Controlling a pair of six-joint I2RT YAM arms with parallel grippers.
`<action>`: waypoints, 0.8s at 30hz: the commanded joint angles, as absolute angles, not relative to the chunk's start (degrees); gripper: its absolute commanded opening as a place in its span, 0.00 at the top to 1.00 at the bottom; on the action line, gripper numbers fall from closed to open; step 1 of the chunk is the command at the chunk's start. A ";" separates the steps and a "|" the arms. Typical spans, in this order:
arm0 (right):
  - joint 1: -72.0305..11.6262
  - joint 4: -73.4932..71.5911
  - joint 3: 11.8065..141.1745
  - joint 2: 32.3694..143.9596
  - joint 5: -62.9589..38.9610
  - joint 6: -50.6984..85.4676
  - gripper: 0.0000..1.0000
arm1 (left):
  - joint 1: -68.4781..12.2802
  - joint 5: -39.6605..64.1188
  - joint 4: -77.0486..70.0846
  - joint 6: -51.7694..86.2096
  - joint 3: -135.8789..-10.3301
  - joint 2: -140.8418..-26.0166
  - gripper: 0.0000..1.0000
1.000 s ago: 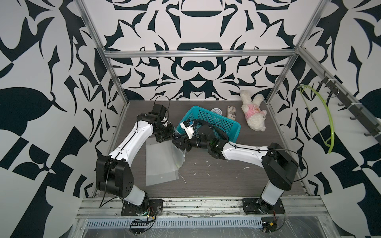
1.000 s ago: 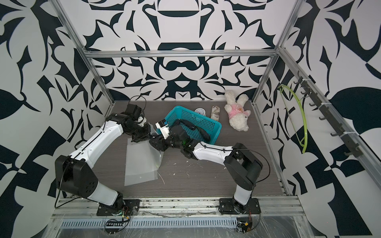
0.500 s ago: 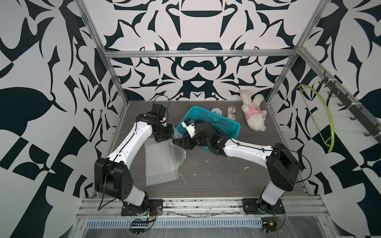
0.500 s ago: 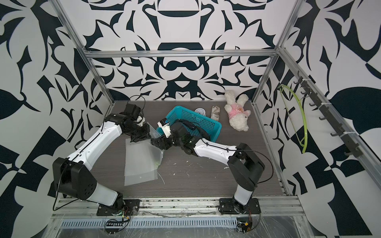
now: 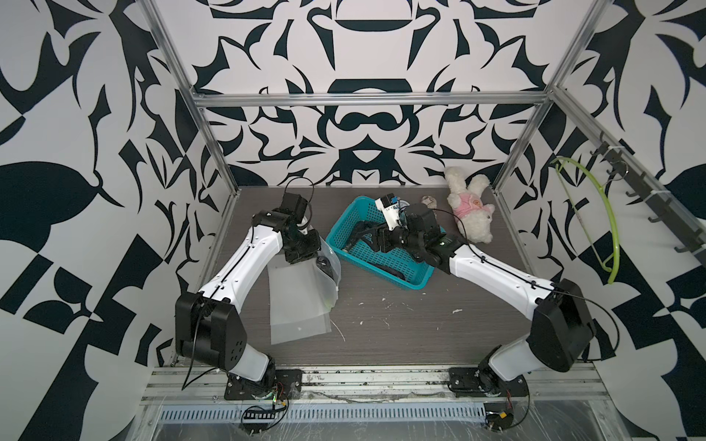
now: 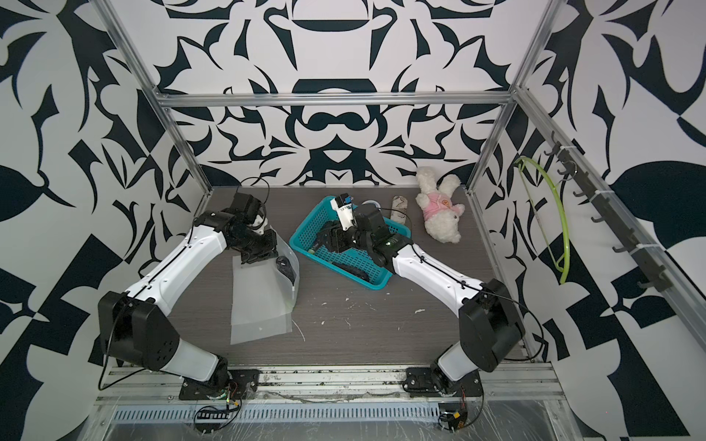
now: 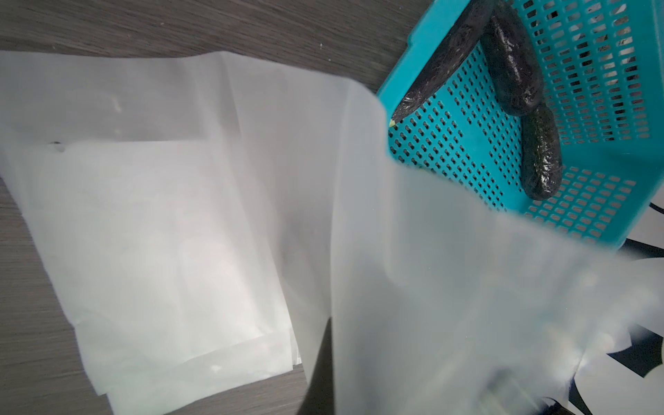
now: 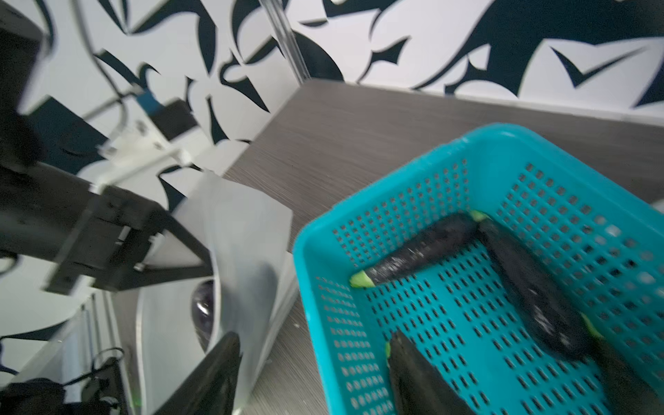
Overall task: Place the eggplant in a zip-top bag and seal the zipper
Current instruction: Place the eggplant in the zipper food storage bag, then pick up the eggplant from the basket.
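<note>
Eggplant [image 6: 285, 268] inside bag [image 6: 259, 299], just beside left hand [image 6: 259, 256], right hand [image 6: 324, 240] over basket [image 6: 372, 280]

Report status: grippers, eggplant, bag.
Left gripper shut on bag mouth, holding it up. Right gripper open, empty, over basket. One eggplant in bag; zipper unsealed. Nothing blocking.

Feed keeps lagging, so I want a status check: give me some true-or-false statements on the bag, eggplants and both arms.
An eggplant sits inside the bag. True.
The basket is empty. False: several eggplants lie in it.
The left gripper clamps the bag's edge. True.
The right gripper is at the bag's mouth. False: it is over the basket, jaws open.
The plush toy lies in the basket. False: it lies on the table, apart from it.
</note>
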State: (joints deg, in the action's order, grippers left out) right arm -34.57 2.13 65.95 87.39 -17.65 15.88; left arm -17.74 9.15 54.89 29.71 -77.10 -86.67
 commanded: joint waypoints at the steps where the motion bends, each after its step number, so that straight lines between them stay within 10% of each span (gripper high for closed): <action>1: -32.54 10.65 66.51 87.82 -15.76 10.97 0.32 | -17.66 9.18 54.48 28.65 -76.19 -86.40 1.00; 13: -29.63 24.09 74.06 98.96 -15.64 0.97 0.30 | -17.67 10.40 52.06 27.95 -72.70 -84.72 1.00; 24: -29.18 9.07 77.18 107.02 -20.11 18.57 0.30 | -17.67 10.81 50.60 28.39 -71.35 -84.61 1.00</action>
